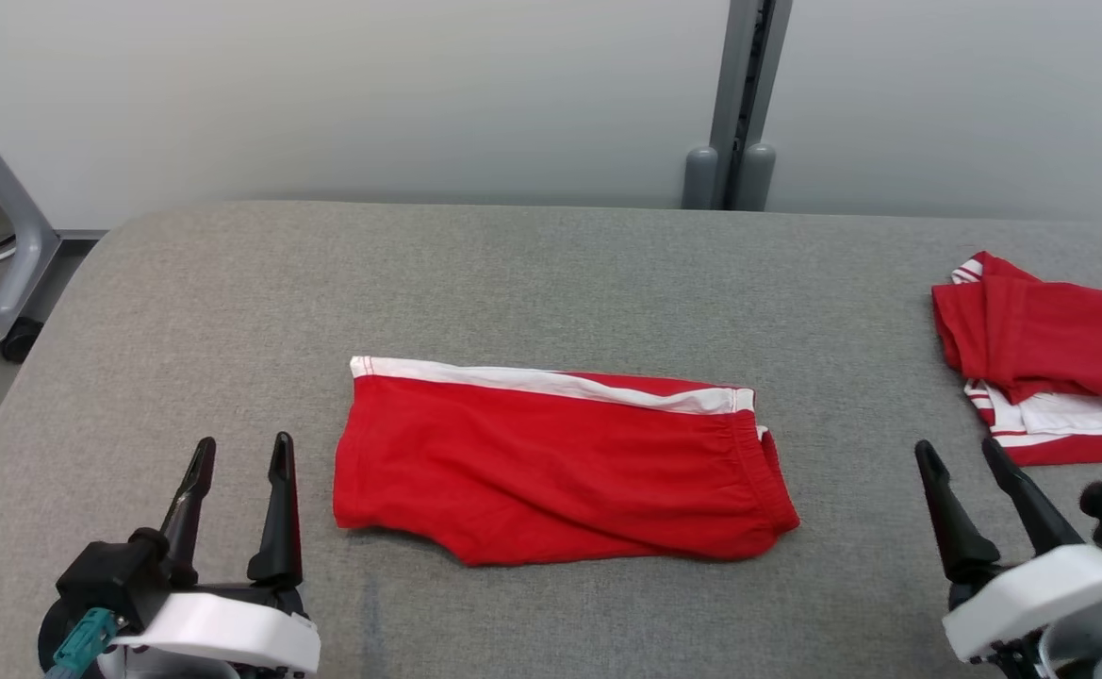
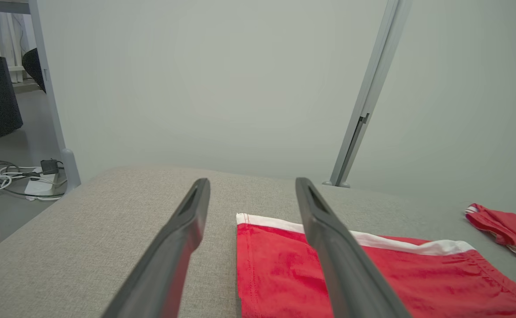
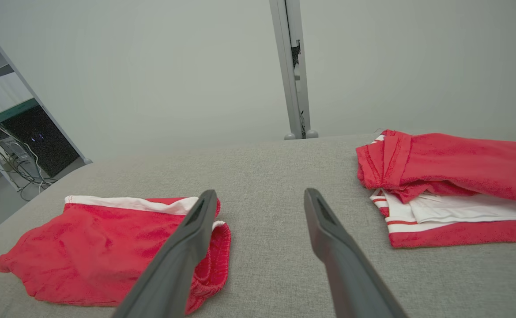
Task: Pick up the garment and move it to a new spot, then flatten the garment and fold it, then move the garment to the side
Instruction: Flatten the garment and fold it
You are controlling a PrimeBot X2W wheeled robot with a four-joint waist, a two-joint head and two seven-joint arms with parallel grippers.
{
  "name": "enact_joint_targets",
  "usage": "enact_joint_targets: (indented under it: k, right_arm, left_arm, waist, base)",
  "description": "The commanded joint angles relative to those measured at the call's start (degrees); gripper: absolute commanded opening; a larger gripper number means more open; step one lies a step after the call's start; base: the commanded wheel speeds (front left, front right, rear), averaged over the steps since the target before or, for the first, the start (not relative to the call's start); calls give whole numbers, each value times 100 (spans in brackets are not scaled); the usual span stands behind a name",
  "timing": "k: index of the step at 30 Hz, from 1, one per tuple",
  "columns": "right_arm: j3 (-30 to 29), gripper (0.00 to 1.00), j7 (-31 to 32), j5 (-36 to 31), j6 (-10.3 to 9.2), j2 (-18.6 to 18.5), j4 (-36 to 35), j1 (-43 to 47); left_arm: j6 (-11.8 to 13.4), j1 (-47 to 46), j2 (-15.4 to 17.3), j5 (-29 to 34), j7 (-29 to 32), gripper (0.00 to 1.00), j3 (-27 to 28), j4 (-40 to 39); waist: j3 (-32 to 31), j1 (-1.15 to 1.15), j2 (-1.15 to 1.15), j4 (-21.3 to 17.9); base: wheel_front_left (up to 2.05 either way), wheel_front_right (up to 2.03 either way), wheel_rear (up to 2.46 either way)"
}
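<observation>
The left hand [image 1: 242, 441] and right hand [image 1: 960, 446] are held empty with jaws parted, on either side of the folded red shorts [image 1: 551, 467], which are laid flat at the middle of the grey worktop [image 1: 513, 273].

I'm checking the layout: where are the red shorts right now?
In the head view the shorts lie on the table, between the left gripper and right gripper, left of the red pile.
</observation>
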Motion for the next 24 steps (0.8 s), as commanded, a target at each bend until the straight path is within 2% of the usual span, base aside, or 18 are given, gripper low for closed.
enact_joint_targets:
  k: [1, 4, 10, 17, 24]
  right_arm:
    - [90, 100, 162, -91, 2, 64, 112, -220]
    - [157, 100, 347, -158, 2, 182, 305, -472]
    - [306, 100, 787, -381, 2, 477, 1147, -1079]
    - [111, 100, 1141, -564, 2, 668, 2043, -1294]
    - [-236, 100, 1259, -687, 2, 820, 2517, -1311]
  left_arm:
    - [-73, -96, -38, 78, -7, 100, 8, 44]
    - [-147, -155, -101, 122, -7, 100, 5, 94]
    - [-296, -292, -245, 231, -7, 100, -23, 244]
    - [-398, -338, -322, 299, -7, 100, 41, 352]
    - [-503, -373, -361, 342, -7, 100, 73, 433]
  waist:
    - [57, 0, 0, 119]
    - [96, 0, 0, 230]
    - [180, 0, 0, 610]
    - [272, 0, 0, 927]
    - [317, 0, 0, 993]
  base:
    - [0, 0, 0]
    - [0, 0, 0]
    - [0, 0, 0]
    - [0, 0, 0]
    - [0, 0, 0]
